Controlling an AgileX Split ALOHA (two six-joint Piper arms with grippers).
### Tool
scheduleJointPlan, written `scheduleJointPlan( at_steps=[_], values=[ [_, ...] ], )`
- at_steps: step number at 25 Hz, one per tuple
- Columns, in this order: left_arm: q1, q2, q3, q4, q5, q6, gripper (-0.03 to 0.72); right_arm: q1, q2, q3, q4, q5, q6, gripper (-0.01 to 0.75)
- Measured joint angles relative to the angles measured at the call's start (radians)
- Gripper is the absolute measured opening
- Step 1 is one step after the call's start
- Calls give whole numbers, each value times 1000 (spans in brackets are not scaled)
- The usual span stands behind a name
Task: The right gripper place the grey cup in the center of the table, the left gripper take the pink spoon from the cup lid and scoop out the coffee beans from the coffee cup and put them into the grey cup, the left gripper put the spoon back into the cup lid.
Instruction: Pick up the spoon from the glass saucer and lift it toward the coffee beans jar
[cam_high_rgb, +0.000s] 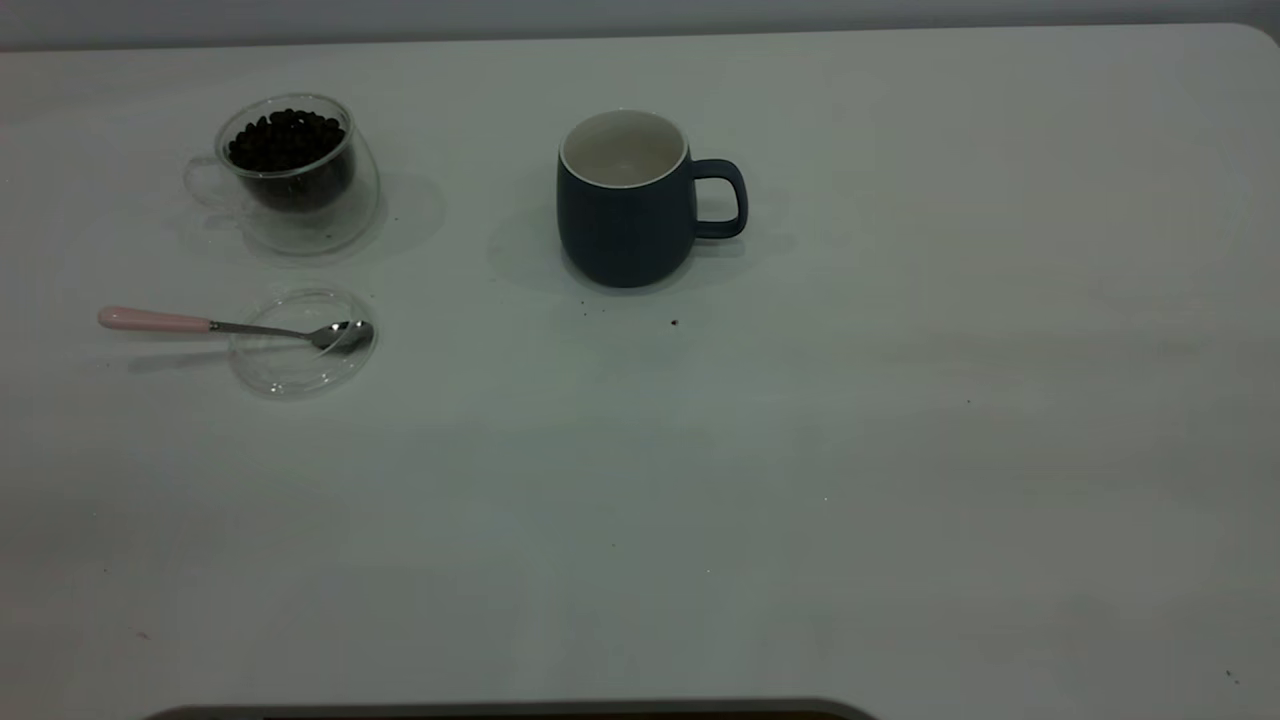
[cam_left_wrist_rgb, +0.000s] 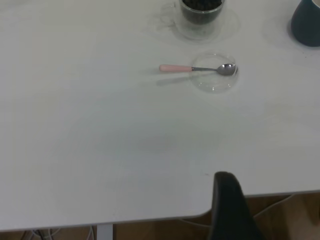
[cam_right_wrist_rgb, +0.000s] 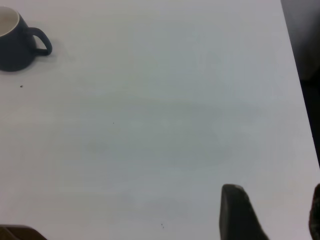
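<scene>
The grey cup (cam_high_rgb: 625, 215) stands upright and empty near the middle of the table (cam_high_rgb: 800, 450), handle toward the right; it also shows in the left wrist view (cam_left_wrist_rgb: 307, 22) and the right wrist view (cam_right_wrist_rgb: 15, 42). The coffee cup (cam_high_rgb: 290, 175) with coffee beans (cam_high_rgb: 285, 140) stands at the far left. In front of it the pink spoon (cam_high_rgb: 235, 326) lies with its bowl in the cup lid (cam_high_rgb: 300, 365) and its handle pointing left. Neither gripper shows in the exterior view. My left gripper (cam_left_wrist_rgb: 270, 192) hangs over the table's edge, far from the spoon (cam_left_wrist_rgb: 195, 68). My right gripper (cam_right_wrist_rgb: 274, 200) is open and empty, far from the cup.
A few dark specks (cam_high_rgb: 673, 322) lie in front of the grey cup. The table's rounded corner (cam_high_rgb: 1262, 35) is at the far right. A dark edge (cam_high_rgb: 500, 710) runs along the bottom of the exterior view.
</scene>
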Motion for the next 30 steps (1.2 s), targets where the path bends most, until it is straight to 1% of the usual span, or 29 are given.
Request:
scheduleJointPlan(
  at_steps=[9,15,24,27,30],
  values=[
    [0,0,1,-1,-5,0,478,0,0,0,-1,1,3,375],
    [0,0,16,-31,-54,0,478,0,0,0,-1,1,3,375],
    [0,0,16,-80,-65,-4,478,0,0,0,-1,1,3,375],
    [0,11,16,-109,-116,-19,478,0,0,0,-1,1,3,375],
    [0,106,16,-117,-187,-43,477,0,0,0,0,1,3,375]
  ],
)
